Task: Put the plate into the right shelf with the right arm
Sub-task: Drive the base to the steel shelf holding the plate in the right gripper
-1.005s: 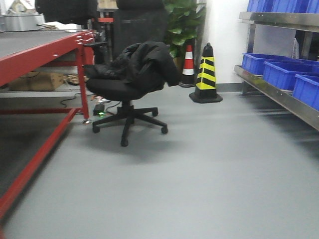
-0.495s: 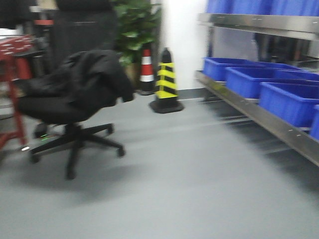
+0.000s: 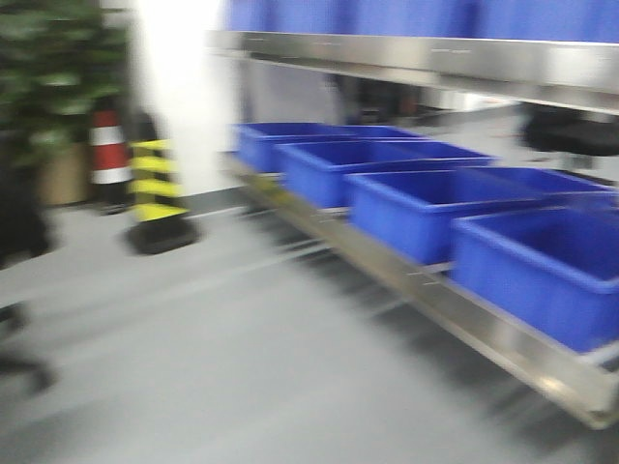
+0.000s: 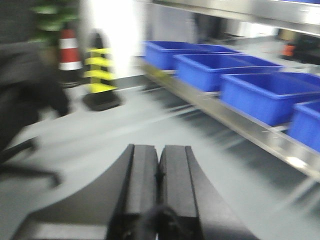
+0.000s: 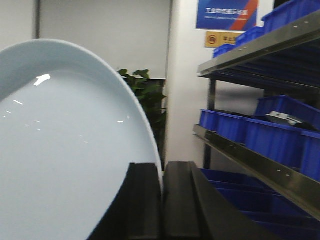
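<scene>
The plate (image 5: 65, 150), white with a pale-blue rim, fills the left of the right wrist view, held on edge. My right gripper (image 5: 162, 172) is shut on the plate's rim, black fingers pressed on either side of it. The right shelf (image 3: 455, 300) is a steel rack with blue bins (image 3: 416, 208) along its lower rail; it runs along the right side of the front view, and the right shelf (image 5: 260, 165) also shows right of the plate. My left gripper (image 4: 159, 155) is shut with nothing in it, hanging over the grey floor. Neither gripper shows in the front view.
A black-and-yellow striped cone (image 3: 160, 198) and a red-and-white cone (image 3: 109, 155) stand by the white wall, beside a potted plant (image 3: 58, 68). A dark office chair (image 4: 25, 95) is at the left edge. Open grey floor (image 3: 242, 358) lies before the rack.
The front view has swung to the right: the red table has left the frame, the chair is only partly in it, and the steel rack with blue bins has moved in to fill the right half.
</scene>
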Tool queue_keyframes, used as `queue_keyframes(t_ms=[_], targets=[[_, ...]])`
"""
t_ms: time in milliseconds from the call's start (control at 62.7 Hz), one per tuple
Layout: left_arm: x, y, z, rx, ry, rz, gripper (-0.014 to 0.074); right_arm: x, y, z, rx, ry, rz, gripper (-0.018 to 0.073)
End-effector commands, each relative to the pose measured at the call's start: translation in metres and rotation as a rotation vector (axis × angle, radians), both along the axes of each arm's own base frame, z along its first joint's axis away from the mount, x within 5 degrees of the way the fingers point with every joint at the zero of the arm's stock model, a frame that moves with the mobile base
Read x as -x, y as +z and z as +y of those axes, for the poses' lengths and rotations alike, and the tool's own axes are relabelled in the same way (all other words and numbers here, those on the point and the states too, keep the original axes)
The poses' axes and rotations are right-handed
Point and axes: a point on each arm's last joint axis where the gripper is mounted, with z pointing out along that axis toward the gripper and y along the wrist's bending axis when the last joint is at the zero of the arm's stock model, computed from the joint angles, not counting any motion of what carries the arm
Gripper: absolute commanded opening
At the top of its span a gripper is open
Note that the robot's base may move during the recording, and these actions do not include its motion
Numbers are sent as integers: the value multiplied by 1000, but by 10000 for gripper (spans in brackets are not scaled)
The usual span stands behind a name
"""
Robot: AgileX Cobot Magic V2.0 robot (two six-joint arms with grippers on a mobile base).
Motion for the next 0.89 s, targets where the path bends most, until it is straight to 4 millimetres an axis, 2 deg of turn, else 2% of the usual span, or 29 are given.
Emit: queue_keyframes(t_ms=[0,877], targets=[[0,5,0,15,-2,-82,-47,1,14,-5,-59,-38,-60,65],[0,5,0,15,-2,-82,-47,1,14,-5,-59,-38,-61,65]])
